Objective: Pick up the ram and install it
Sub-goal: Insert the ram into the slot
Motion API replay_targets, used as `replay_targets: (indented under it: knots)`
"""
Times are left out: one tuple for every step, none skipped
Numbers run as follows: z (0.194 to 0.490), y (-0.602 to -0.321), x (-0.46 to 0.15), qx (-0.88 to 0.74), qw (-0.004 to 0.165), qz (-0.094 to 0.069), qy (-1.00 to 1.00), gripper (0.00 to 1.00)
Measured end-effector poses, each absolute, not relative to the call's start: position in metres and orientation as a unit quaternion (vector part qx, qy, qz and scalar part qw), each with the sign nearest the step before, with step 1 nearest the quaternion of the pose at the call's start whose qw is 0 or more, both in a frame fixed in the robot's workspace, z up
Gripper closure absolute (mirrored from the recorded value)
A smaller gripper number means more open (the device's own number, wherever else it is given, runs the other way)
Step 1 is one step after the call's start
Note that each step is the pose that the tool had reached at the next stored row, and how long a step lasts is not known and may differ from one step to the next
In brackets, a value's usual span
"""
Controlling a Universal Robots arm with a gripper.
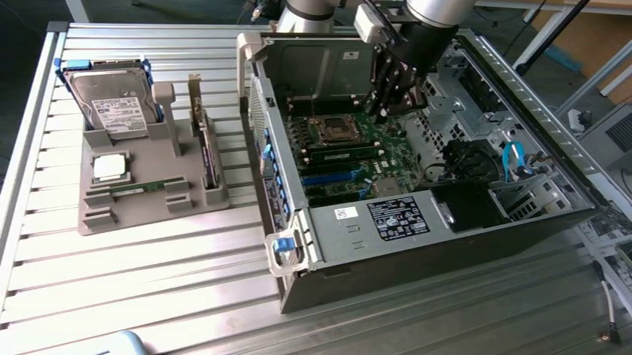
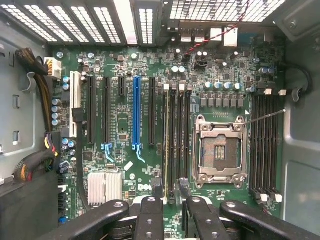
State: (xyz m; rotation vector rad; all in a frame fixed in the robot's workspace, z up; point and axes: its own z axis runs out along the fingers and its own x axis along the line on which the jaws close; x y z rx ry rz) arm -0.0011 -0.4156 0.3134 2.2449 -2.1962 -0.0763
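Pincer hovers, jaws apart, over the ram standing in the motherboard on the socket's near side. Install step, I reckon; seating wants a straight, even push.

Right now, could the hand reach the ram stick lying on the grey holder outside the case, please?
Probably yes: the ram lies uncovered on the holder, open from above. The hand is inside the case, so it must clear the wall first.

I see the pincer low inside the open computer case at upper centre; one ram lies in the grey tray at left, on the worktop.
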Motion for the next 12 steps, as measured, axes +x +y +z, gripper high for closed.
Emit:
replay_targets:
  knots:
    - [0.3134,-0.4155,-0.001,0.715,0.0,-0.024,-0.698,0.75]
    - [0.3134,-0.4155,-0.001,0.716,0.0,-0.024,-0.698,0.75]
    - [0.3134,-0.4156,-0.001,0.716,0.0,-0.024,-0.698,0.75]
    - [0.3134,-0.4156,-0.001,0.716,0.0,-0.024,-0.698,0.75]
    - [0.3133,-0.4155,-0.001,0.716,0.0,-0.024,-0.698,0.75]
    - [0.3133,-0.4156,-0.0011,0.716,0.0,-0.024,-0.698,0.75]
    - [0.3133,-0.4155,-0.0011,0.716,0.0,-0.024,-0.698,0.75]
    - [0.3133,-0.4155,-0.0012,0.716,-0.001,-0.023,-0.698,0.75]
    - [0.3133,-0.4155,-0.0013,0.716,-0.001,-0.023,-0.698,0.75]
    - [0.3133,-0.4155,-0.0014,0.716,-0.001,-0.023,-0.697,0.75]
    - [0.3133,-0.4155,-0.0014,0.717,-0.001,-0.023,-0.697,0.75]
    - [0.3132,-0.4155,-0.0015,0.717,-0.002,-0.023,-0.697,0.75]
